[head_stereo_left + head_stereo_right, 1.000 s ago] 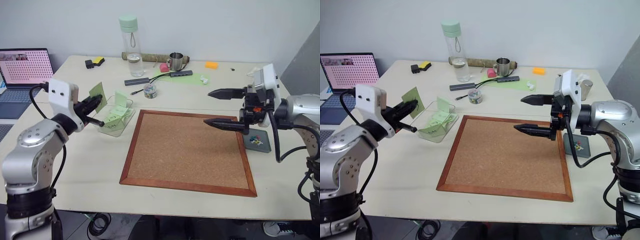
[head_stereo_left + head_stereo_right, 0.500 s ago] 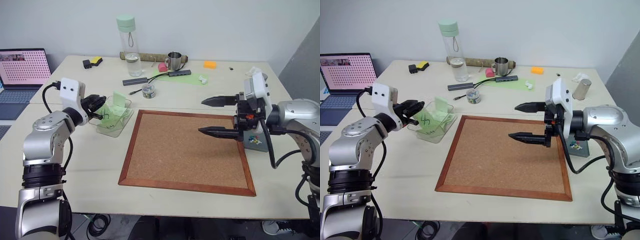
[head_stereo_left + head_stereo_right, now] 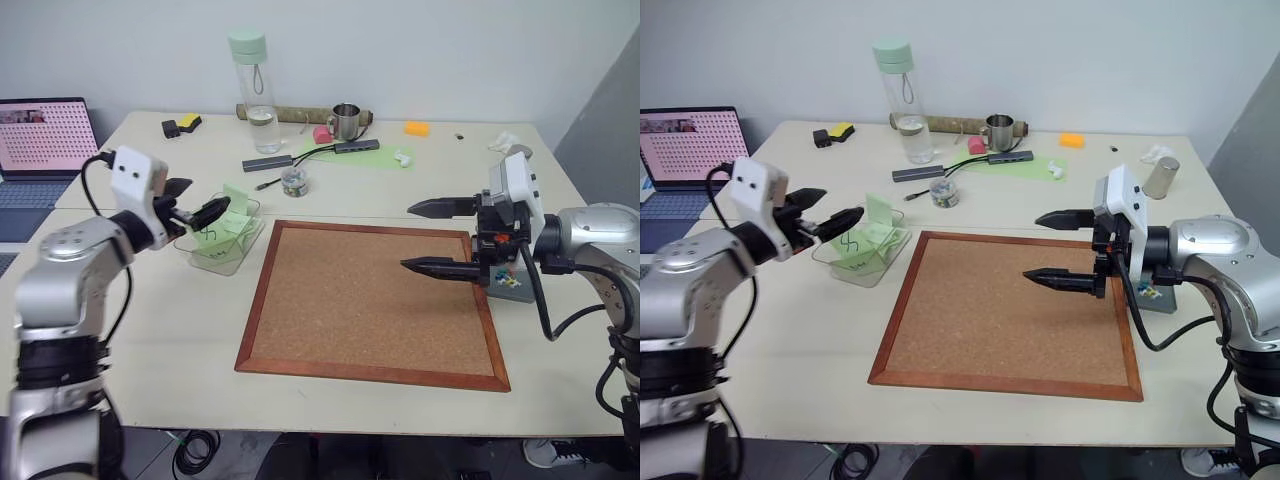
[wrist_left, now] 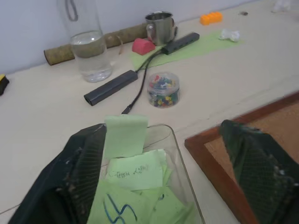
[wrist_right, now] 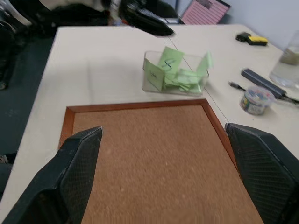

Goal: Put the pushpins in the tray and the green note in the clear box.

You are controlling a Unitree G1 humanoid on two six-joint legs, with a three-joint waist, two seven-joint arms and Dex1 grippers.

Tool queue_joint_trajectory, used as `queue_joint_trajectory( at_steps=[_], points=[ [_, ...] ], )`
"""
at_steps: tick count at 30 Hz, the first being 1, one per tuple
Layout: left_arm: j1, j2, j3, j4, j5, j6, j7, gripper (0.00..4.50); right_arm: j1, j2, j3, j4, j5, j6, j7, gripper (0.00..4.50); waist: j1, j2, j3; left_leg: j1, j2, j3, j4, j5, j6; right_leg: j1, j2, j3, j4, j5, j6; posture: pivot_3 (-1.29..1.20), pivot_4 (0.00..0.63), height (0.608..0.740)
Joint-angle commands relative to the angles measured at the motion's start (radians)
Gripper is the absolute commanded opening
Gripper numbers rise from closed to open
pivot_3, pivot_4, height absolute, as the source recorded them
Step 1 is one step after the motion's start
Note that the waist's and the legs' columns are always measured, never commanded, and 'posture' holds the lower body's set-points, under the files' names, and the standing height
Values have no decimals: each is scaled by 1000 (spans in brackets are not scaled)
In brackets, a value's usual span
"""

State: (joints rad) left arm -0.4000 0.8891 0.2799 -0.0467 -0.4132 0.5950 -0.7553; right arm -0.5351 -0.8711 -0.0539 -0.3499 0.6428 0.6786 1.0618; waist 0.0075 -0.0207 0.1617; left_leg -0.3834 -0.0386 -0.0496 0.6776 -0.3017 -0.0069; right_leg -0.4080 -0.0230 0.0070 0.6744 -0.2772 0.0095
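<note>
The green note (image 3: 847, 244), with its dark squiggle, leans among other green slips inside the clear box (image 3: 216, 262); the left wrist view shows it (image 4: 119, 210) close up. My left gripper (image 3: 199, 200) hovers just above the box's near-left side, open and empty. The dark grey tray (image 3: 521, 292) lies right of the corkboard, with small coloured pushpins (image 3: 509, 279) on it. My right gripper (image 3: 409, 237) hangs open and empty over the corkboard's right part, partly hiding the tray.
A wood-framed corkboard (image 3: 375, 300) covers the table's middle. Behind it stand a round jar of pins (image 3: 296, 180), a bottle with a mint cap (image 3: 255, 85), a metal mug (image 3: 348, 120), cables and a long pale green sheet (image 3: 365, 158). A laptop (image 3: 45, 135) sits far left.
My left gripper carried the green note from beside the box to over it, then opened; the note now rests in the box. The right gripper has barely moved.
</note>
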Motion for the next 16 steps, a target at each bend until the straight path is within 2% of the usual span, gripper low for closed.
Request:
queue_joint_trajectory(
  at_steps=[1,5,8,16],
  points=[
    [152,133,122,-45,31,-97,-137,4081,75,-84,-81,-7,-51,-60,23,4411,-3,1,1,0,0,0,0,0,0,0,0,0,0,0,0,0,150,740],
    [383,230,234,7,123,-243,-254,4081,184,-172,-122,42,-126,-122,58,4411,-4,1,1,1,0,0,-1,0,1,1,-1,-1,0,0,-1,0,150,740],
    [525,245,298,79,165,-367,-325,4081,256,-227,-156,109,-177,-172,87,4411,-4,3,2,1,0,1,-1,0,1,1,-1,-1,-1,-1,-1,0,150,740],
    [595,204,346,116,131,-391,-358,4081,327,-287,-209,267,-240,-277,143,4411,5,3,2,1,1,1,-1,-1,2,2,-2,-2,-1,-1,-2,0,150,740]
  ],
)
